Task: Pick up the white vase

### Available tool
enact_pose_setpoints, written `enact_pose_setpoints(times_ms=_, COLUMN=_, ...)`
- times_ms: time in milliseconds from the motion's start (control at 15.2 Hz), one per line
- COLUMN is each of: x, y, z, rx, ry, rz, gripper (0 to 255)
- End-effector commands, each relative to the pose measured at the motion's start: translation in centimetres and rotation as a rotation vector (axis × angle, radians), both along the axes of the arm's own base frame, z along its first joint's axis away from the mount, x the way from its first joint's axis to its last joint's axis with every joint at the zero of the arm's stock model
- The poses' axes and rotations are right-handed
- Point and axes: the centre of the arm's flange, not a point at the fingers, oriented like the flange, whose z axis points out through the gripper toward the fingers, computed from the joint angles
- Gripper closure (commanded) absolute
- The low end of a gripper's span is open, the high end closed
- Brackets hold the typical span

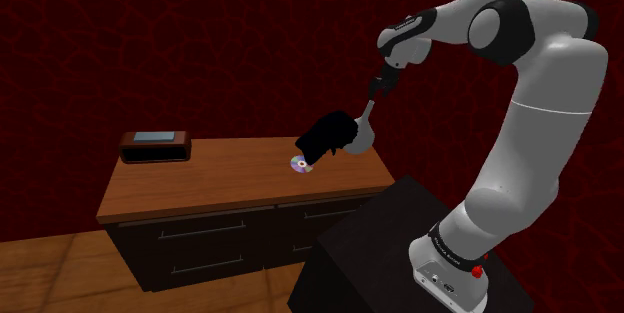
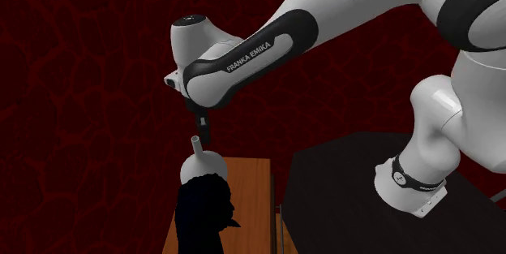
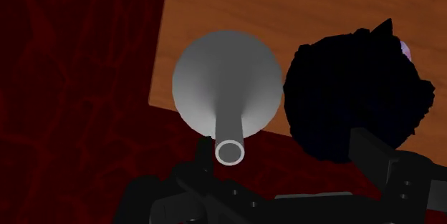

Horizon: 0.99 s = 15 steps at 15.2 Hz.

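A white vase with a round body and a thin neck stands upright at the end of the wooden dresser top nearest the stand. It appears again as the vase in the second exterior view and the vase seen from above. My gripper hangs just above the neck, open and holding nothing. In the wrist view the gripper has the neck's mouth between its fingers, close beside one finger and far from the other finger.
A pure black lump sits right against the vase, with a shiny disc by it. A brown box with a grey top stands at the dresser's far end. The black stand adjoins the dresser; dark red walls are behind.
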Motion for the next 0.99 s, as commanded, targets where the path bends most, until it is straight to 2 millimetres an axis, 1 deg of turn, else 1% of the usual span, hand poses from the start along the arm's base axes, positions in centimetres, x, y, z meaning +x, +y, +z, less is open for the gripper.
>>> enact_pose_setpoints(times_ms=0, x=1.6, y=-1.6, z=-1.6, rx=0.001, ry=-0.003, rz=0.003, gripper=0)
enact_pose_setpoints(times_ms=132, x=3.0, y=-3.1, z=-3.2, rx=0.002, ry=-0.004, rz=0.004, gripper=0)
enact_pose_setpoints(times_ms=198, x=3.4, y=-3.6, z=-3.6, rx=0.003, ry=-0.005, rz=0.005, gripper=0)
enact_pose_setpoints(times_ms=660, x=3.4, y=-3.6, z=-7.3, rx=0.003, ry=-0.005, rz=0.005, gripper=0)
enact_pose_setpoints(times_ms=792, x=3.4, y=-3.6, z=-7.6, rx=0.003, ry=-0.005, rz=0.005, gripper=0)
enact_pose_setpoints(times_ms=858, x=3.4, y=-3.5, z=-7.6, rx=0.003, ry=-0.005, rz=0.005, gripper=255)
enact_pose_setpoints(times_ms=924, x=3.4, y=-3.5, z=-7.6, rx=0.003, ry=-0.005, rz=0.005, gripper=255)
